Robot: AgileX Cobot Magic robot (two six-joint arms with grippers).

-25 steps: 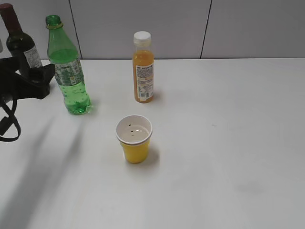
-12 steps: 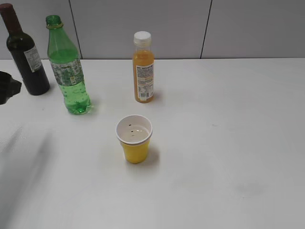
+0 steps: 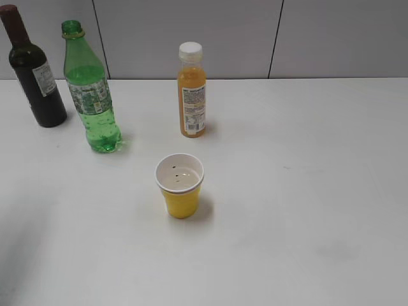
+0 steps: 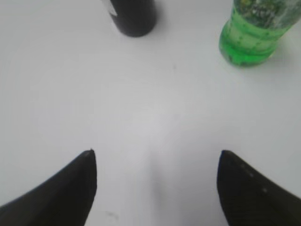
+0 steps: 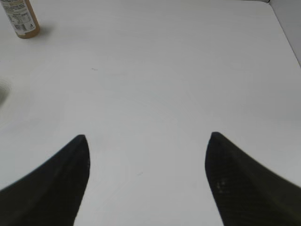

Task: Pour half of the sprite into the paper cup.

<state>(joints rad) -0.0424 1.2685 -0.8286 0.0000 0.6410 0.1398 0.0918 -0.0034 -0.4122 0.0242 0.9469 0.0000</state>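
Grey wall panels are backing a white tabletop [image 3: 306, 191], where the sprite [image 3: 92, 95] is standing uncapped, back-left of the paper cup [image 3: 180, 185]. My left tool [image 4: 155, 176] is hanging open, facing the sprite's base; I'm judging it thin-walled, so hold at the label. My right tool [image 5: 146, 162] is gaping over bare tabletop.

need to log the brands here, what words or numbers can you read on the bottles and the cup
Nothing can be read for certain.
Sprite bottle: green-and-white label band, print too small; blurred in the left wrist view.
Orange juice bottle: white label with dark lines of text, too small to read.
Wine bottle: white label, too small to read.
Paper cup: plain yellow, no print showing.
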